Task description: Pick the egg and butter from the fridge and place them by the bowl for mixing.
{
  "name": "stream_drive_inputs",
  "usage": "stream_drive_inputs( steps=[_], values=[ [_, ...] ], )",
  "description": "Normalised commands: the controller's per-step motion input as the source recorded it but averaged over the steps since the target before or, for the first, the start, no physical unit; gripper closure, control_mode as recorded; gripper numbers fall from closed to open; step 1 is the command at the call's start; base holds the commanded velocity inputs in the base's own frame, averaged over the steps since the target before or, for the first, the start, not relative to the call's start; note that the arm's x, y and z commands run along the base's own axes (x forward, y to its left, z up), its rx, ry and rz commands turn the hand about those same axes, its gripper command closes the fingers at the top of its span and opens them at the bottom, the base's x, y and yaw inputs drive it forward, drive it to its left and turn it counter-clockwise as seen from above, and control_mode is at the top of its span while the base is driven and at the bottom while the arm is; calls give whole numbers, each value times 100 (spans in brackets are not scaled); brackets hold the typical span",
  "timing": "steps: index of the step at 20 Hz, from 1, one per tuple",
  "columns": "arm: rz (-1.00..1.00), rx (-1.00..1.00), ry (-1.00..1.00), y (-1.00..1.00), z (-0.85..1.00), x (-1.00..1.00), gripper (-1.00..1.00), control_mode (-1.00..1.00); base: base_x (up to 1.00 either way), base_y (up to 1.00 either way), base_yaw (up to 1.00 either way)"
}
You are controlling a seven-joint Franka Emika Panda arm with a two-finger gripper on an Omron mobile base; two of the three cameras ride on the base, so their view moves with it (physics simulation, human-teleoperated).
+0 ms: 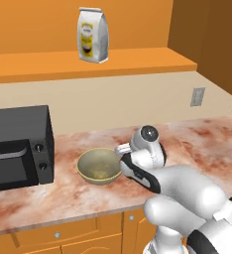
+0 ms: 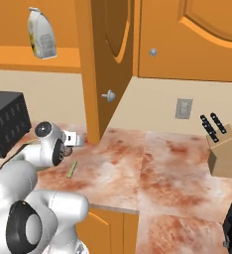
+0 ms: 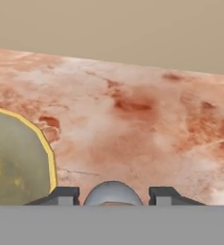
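— Where's the egg?

— In my tool: the tips are closed on a pale rounded thing I take for the egg, held low over the counter.

— And the bowl?

— The olive-yellow bowl sits mid-counter, right of the microwave. My tool hangs just beside its right rim. In the hand view the rim curves past on the left, and bare counter lies straight ahead.

— So?

— I'd say lower straight down and release here. It mustn't drift left into the bowl.
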Motion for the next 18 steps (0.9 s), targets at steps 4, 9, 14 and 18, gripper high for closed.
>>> stream_drive_inputs(
  steps=[4,9,14,18],
  values=[
    [0,1,0,0,5,0,-100,-100,0,0,0],
    [-2,4,-3,0,87,-11,-100,-100,0,0,0],
    [-1,2,-10,14,50,-96,-100,-100,0,0,0],
    [-3,0,-13,24,-12,-100,-100,-100,0,0,0]
  ],
)
